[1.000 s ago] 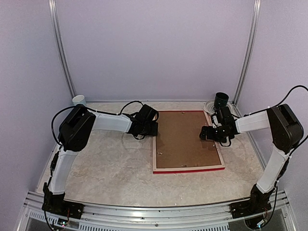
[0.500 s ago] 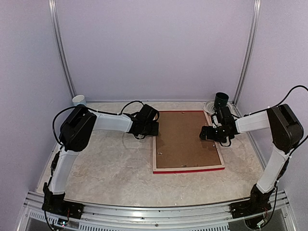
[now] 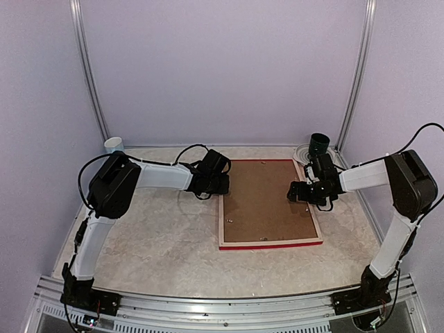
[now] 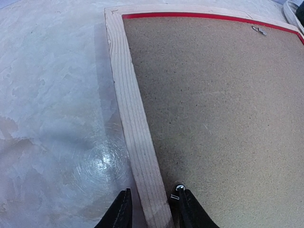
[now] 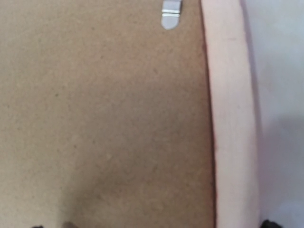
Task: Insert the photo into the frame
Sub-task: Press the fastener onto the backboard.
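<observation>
We note the frame [image 3: 223,218]: pale grained wood, red edges. We log the backing board [image 3: 267,205] speckled brown, the table [image 3: 159,239] marbled cream.

The marbled table [image 3: 152,243] bears the frame [image 3: 223,223], back up, between left gripper [image 3: 223,186] and right gripper [image 3: 295,192]; a white cup [image 3: 114,144] stands well beyond the left.

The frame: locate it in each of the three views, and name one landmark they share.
Top external: the frame lies back-up, just right of centre.
Left wrist: the frame shows one pale rail running from top left to bottom centre, with a red edge along the top.
Right wrist: the frame shows one pale rail running down the right side.
Shared landmark: the brown backing board inside it.
</observation>
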Controlling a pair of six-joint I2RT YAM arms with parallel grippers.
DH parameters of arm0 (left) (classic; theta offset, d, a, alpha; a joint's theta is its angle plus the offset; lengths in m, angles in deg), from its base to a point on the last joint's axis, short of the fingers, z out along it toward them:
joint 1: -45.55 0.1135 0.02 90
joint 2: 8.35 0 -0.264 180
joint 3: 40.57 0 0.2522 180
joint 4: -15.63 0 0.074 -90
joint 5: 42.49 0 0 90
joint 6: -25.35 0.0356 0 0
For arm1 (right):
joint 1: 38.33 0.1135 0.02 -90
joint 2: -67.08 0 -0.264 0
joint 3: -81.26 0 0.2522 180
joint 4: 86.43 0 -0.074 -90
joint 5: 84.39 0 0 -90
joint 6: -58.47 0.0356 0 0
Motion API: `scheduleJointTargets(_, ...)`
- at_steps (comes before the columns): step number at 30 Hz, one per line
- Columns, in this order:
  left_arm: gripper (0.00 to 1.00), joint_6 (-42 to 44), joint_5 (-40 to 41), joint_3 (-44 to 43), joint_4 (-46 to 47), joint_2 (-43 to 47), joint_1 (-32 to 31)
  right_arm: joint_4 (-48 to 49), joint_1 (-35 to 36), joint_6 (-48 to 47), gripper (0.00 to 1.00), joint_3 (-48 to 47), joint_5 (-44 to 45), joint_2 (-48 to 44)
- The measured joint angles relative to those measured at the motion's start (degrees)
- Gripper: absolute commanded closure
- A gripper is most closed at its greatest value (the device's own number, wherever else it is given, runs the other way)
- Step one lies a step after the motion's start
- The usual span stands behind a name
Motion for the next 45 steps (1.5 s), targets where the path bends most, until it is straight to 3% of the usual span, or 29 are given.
scheduleJointTargets(5, 0.71, 0.0, 0.0, 0.0, 0.0, 0.0, 0.0, 0.5, 0.0, 0.0, 0.01, 0.2, -0.1, 0.0)
scheduleJointTargets(12, 0.56, -0.1, 0.5, 0.2, 0.0, 0.0, 0.1, 0.5, -0.1, 0.2, 0.01, 0.2, -0.2, 0.0)
scheduleJointTargets(28, 0.57, -0.1, 0.8, 1.2, 1.2, 0.2, 0.1, 0.6, -0.1, 0.2, 0.01, 0.3, -0.3, 0.0)
scheduleJointTargets(40, 0.66, 0.0, 0.3, 4.0, 3.7, 1.6, 0.1, 0.7, -0.1, 0.2, 0.01, 0.3, -0.3, 0.0)
scheduleJointTargets(45, 0.58, 0.1, 0.1, 4.0, 3.4, 1.7, 0.1, 0.7, -0.1, 0.2, 0.01, 0.3, -0.3, 0.0)
